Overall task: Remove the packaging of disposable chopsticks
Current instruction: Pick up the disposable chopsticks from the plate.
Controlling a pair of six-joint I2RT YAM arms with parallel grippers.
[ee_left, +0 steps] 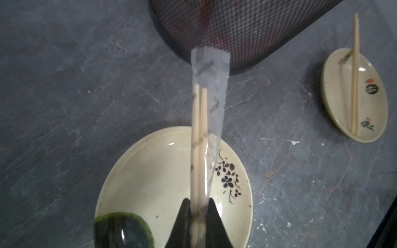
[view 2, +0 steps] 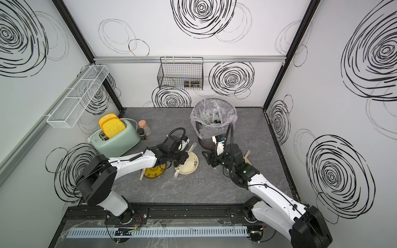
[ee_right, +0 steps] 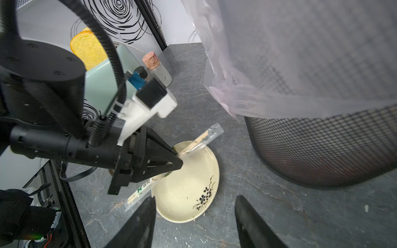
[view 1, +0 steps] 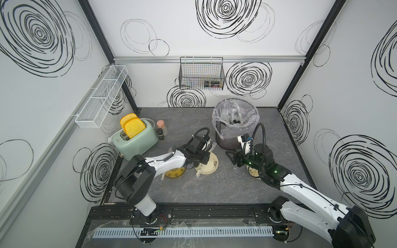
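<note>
In both top views the left gripper (view 1: 205, 157) is positioned low over the flower-printed plate (view 1: 210, 170), and the right gripper (view 1: 228, 155) stands near it, clear of any object. A further wrapped pair (view 1: 162, 177) lies across the yellow plate (view 1: 175, 173). In the left wrist view the jaws are seen closed on the wrapped chopstick pair (ee_left: 198, 133) through the clear sleeve (ee_left: 211, 70), with the empty sleeve end projecting toward the mesh bin (ee_left: 247, 28). An unwrapped pair (ee_left: 355, 75) rests on a second plate (ee_left: 335, 90). Because sticks and film are clamped together, the sleeve can be drawn off only if it is taken at its free end. If it is pulled against this clamp, tearing of the film or dragging of the pair is to be expected. In the right wrist view the right gripper's fingers (ee_right: 141, 216) are seen spread apart and empty. The thin, slack film may be missed or only partly pinched, and the pair may be pulled loose if the clamp is light.
</note>
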